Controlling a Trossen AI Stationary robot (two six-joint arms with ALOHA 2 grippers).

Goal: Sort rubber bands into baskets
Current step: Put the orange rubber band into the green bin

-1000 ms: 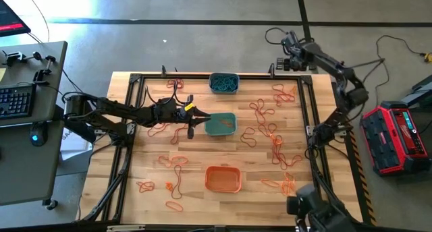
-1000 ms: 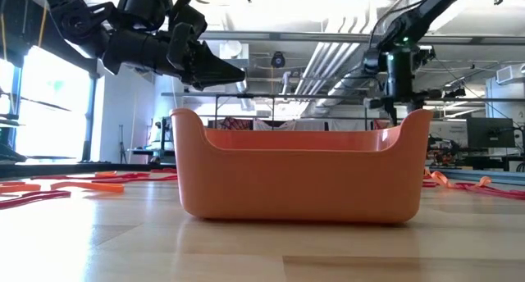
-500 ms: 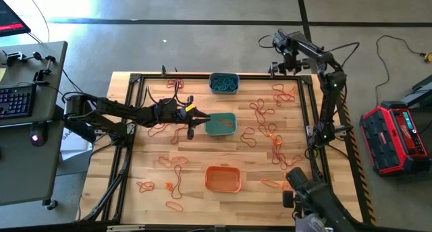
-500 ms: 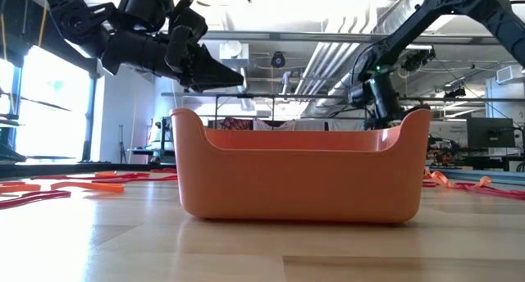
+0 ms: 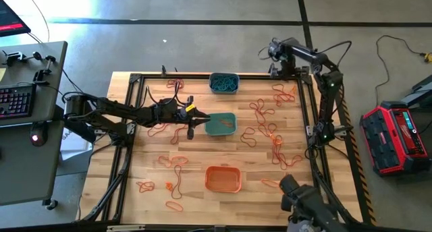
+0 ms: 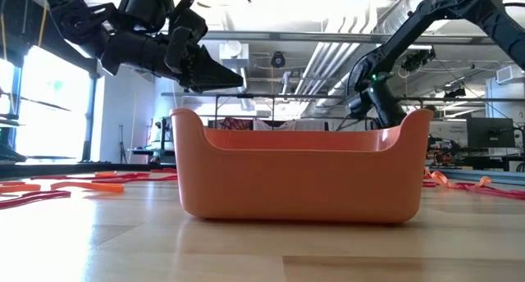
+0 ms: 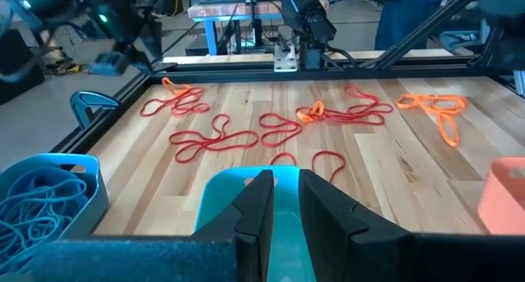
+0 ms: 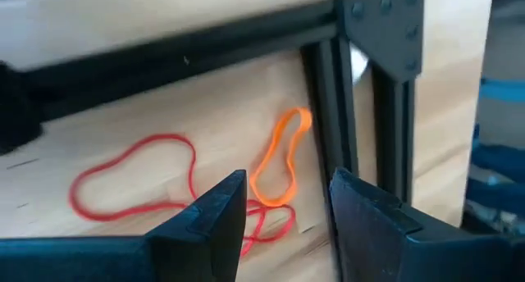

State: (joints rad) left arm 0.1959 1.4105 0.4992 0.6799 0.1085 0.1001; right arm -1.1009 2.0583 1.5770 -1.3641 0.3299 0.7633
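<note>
Left gripper (image 5: 196,119): hangs above the left rim of the teal basket (image 5: 221,125), jaws nearly together; no band visible between the fingers (image 7: 256,202), so cannot tell whether anything is held.
Step in hand: judged a reach down by the right gripper for a band near the far right corner. Best done by getting the band well between the fingers, closing the jaws fully, and lifting straight up so a floppy loop cannot catch on the frame.
Right gripper (image 5: 273,50): jaws part open and empty, low at the far right corner of the table (image 5: 135,164), just past the frame (image 8: 361,93).
Nearest bands: an orange band (image 8: 280,155) and a red band (image 8: 135,179) on the wood, just ahead of the right fingers.
Other baskets: grey-blue basket (image 5: 223,83) at the far edge, full of blue bands; orange basket (image 5: 223,179) at the near side.
Loose bands (image 5: 273,139): red and orange, mostly right of the teal basket, some near left.
</note>
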